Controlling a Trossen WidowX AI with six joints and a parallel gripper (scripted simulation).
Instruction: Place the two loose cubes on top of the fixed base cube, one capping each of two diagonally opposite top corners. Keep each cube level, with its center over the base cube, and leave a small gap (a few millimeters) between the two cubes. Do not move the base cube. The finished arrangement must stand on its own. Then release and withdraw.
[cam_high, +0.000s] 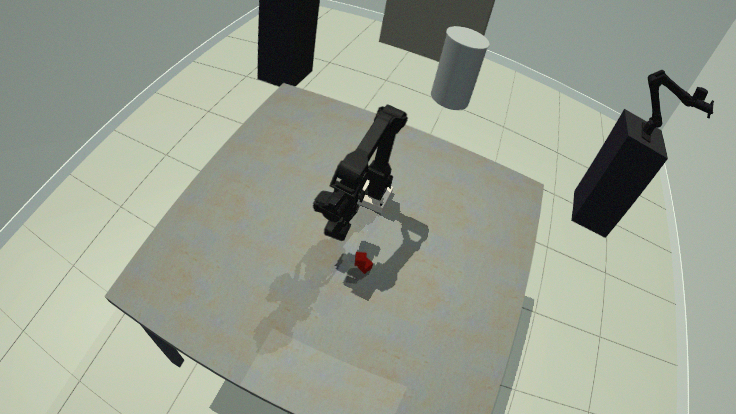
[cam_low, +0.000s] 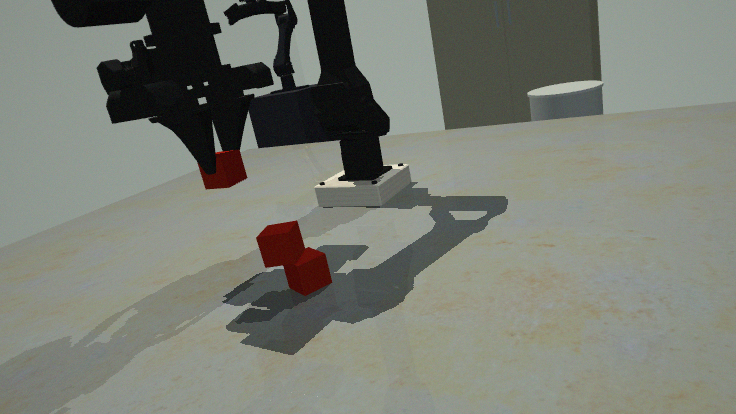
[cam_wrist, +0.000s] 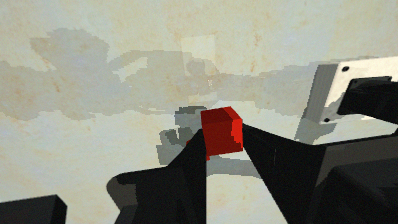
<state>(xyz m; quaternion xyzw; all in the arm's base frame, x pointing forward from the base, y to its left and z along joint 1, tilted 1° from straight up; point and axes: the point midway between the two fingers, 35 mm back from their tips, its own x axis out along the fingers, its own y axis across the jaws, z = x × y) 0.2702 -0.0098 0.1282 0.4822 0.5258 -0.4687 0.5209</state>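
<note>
Red marks the leftmost cube in the exterior view, the held cube (cam_low: 224, 169) (cam_wrist: 221, 132), which is grasped between the fingers of the end effector (cam_high: 337, 230) (cam_low: 222, 160) (cam_wrist: 219, 129), clear of the tabletop (cam_high: 205, 247) (cam_low: 566, 308) (cam_wrist: 100, 15). Next to the right, and lower, comes the resting cube (cam_high: 360, 255) (cam_low: 280, 244), which seems to cap one top corner of the base cube (cam_high: 365, 266) (cam_low: 308, 272). The base cube sits farthest right of the three and lowest.

So the target lies down and to the right of the end effector in that view; from the top, the pair again shows below and right of it. The free corner should be the one diagonally opposite the resting cube, so the held cube probably has to pass over or around that neighbour before it is lowered. Being cubes, they offer no long axis; what matters is squaring the faces and leaving the slim gap.

Farther right, the working arm's white block (cam_high: 373, 207) (cam_low: 347, 196) (cam_wrist: 314, 100) shows. Counted: three red cubes, one held, one capping, one base; two arms, the working one much nearer than the background arm (cam_high: 654, 100) (cam_low: 283, 46).
</note>
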